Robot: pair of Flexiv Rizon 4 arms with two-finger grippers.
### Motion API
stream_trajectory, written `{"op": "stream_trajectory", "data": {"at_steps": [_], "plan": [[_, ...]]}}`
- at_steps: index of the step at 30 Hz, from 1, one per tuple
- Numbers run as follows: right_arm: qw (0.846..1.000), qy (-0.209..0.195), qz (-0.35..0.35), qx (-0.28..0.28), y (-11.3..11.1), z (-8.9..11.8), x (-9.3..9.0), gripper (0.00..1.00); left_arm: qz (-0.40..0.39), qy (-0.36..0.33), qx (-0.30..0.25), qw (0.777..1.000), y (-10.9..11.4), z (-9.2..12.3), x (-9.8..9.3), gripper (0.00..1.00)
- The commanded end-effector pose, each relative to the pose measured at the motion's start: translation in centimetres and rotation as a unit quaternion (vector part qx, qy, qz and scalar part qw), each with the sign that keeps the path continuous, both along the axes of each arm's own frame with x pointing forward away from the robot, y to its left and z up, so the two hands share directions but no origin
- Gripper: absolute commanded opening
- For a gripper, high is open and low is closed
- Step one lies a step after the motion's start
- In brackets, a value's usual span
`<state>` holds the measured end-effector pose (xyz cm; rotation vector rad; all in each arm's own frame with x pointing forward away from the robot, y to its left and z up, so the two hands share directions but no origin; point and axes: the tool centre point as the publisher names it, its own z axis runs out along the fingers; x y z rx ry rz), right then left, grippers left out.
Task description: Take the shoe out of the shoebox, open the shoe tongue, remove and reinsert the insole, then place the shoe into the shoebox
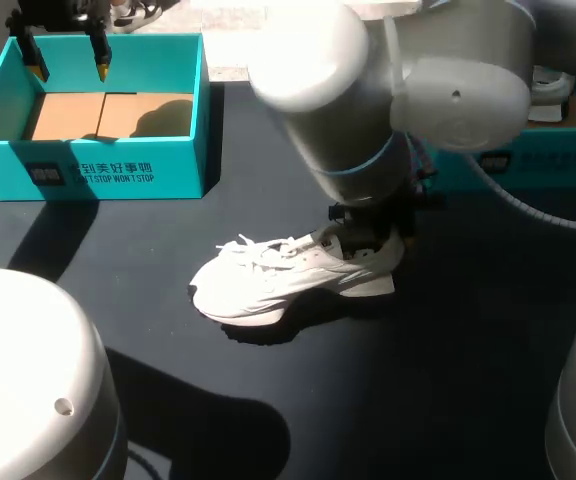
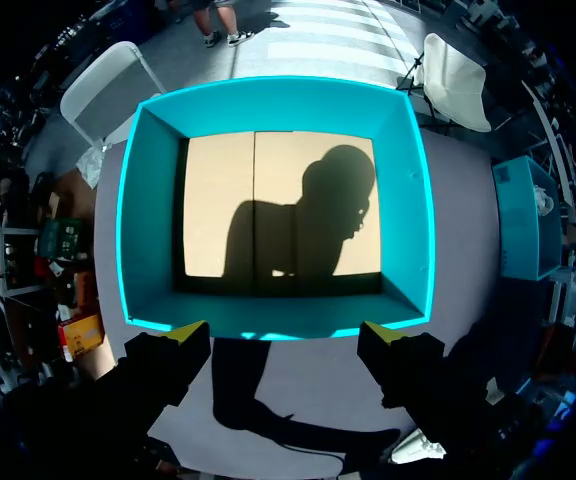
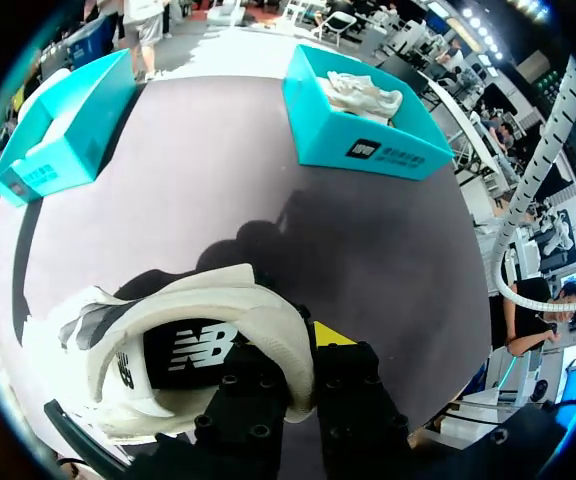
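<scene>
1. Far left: the left gripper [image 1: 69,68] hangs over the back rim of the box [image 1: 108,172]. It is wide open and holds nothing. In the left wrist view its yellow fingertips [image 2: 190,335] stand well apart, just short of the box's near wall.
2. The box is teal and open-topped, sitting at the back left of the dark tabletop [image 1: 468,350]. Its cardboard floor [image 2: 218,205] is in plain sight, with the arm's shadow across it.
3. Centre stage, the shoe [image 1: 288,280]! It is white and held in the air sole down, above the tabletop in front of the box and well apart from it. The toe points left and the heel right. The laces [image 1: 268,246] lie loose on top.
4. At the heel is the right gripper [image 3: 303,350], on an arm that sweeps in from the right. It is clamped narrow on the shoe's heel collar, one finger inside the opening and the other outside against the back of the heel. One yellow tip peeks out beside the collar in the right wrist view. The dark insole [image 3: 183,350] shows down in the opening.
5. Far right: a second box [image 3: 368,140], also teal, sits at the back right of the tabletop. A second shoe [image 3: 363,95], also white, lies inside it.
</scene>
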<state>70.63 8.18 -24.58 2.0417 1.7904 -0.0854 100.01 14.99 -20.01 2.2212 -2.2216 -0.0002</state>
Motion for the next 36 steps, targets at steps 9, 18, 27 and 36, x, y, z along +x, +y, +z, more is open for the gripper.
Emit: {"op": "stream_trajectory", "data": {"at_steps": [9, 18, 27, 36], "plan": [[0.990, -0.016, -0.143, 0.005, 4.6, -7.5, -1.2, 0.00, 0.000, 0.000, 0.000, 1.000, 0.0, 0.0, 0.0, 1.00], [0.980, -0.031, -0.197, 0.009, 5.0, -9.8, -0.7, 0.00, 0.000, 0.000, 0.000, 1.000, 0.0, 0.0, 0.0, 1.00], [0.975, -0.037, -0.220, 0.000, 5.6, -11.4, -0.3, 0.00, 0.000, 0.000, 0.000, 1.000, 0.0, 0.0, 0.0, 1.00], [0.975, -0.026, -0.220, 0.001, 5.9, -12.3, -0.6, 0.07, 0.000, 0.000, 0.000, 1.000, 0.0, 0.0, 0.0, 1.00]]}}
